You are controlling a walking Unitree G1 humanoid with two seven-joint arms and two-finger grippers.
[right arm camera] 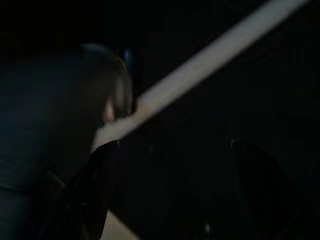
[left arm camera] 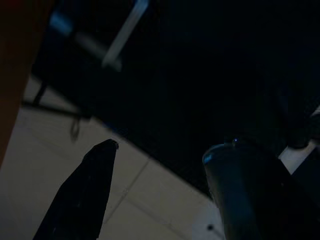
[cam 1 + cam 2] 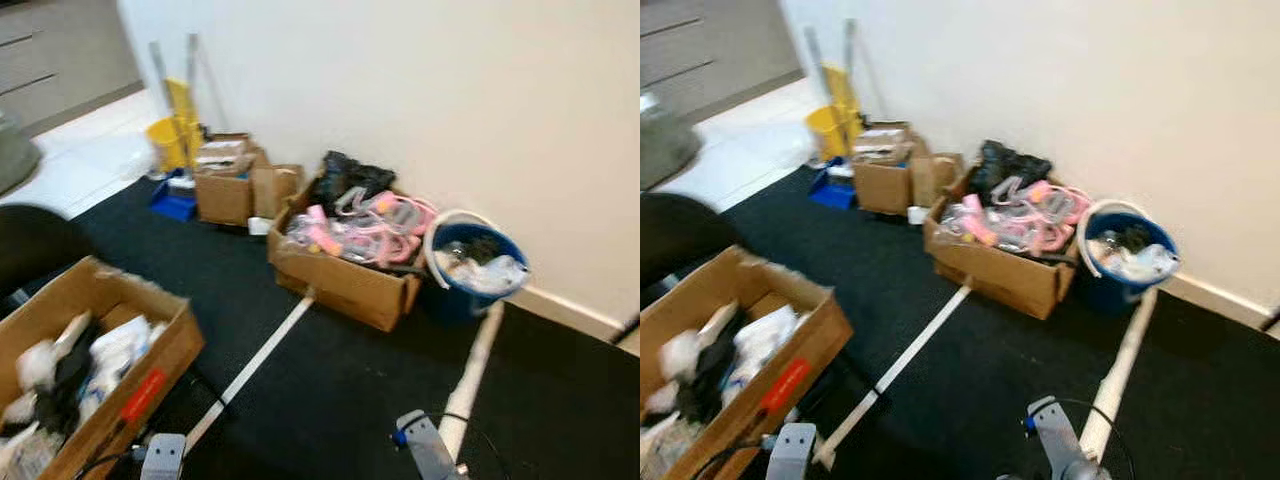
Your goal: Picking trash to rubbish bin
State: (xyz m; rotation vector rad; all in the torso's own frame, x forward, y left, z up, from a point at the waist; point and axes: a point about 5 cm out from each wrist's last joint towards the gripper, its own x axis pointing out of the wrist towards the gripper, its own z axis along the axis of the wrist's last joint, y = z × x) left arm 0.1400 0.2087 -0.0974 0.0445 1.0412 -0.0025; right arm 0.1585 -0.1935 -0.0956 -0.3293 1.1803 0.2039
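A blue bin (image 3: 470,268) with a white handle stands against the wall at the right, with crumpled white and dark trash in it. At the near left, an open cardboard box (image 3: 150,372) holds white and black scraps. Both arms hang low: the left wrist (image 3: 163,458) and the right wrist (image 3: 425,445) show at the bottom edge. In the dark left wrist view, my left gripper (image 2: 167,147) is open over the black carpet's edge and pale tiles. In the right wrist view, my right gripper (image 1: 175,145) is open above the carpet and a white strip (image 1: 200,62), holding nothing.
A cardboard box (image 3: 345,278) of pink items and black bags sits left of the bin. Smaller boxes (image 3: 228,190), a blue dustpan (image 3: 172,203) and a yellow mop bucket (image 3: 170,138) line the wall further back. White tape lines (image 3: 255,362) cross the black carpet.
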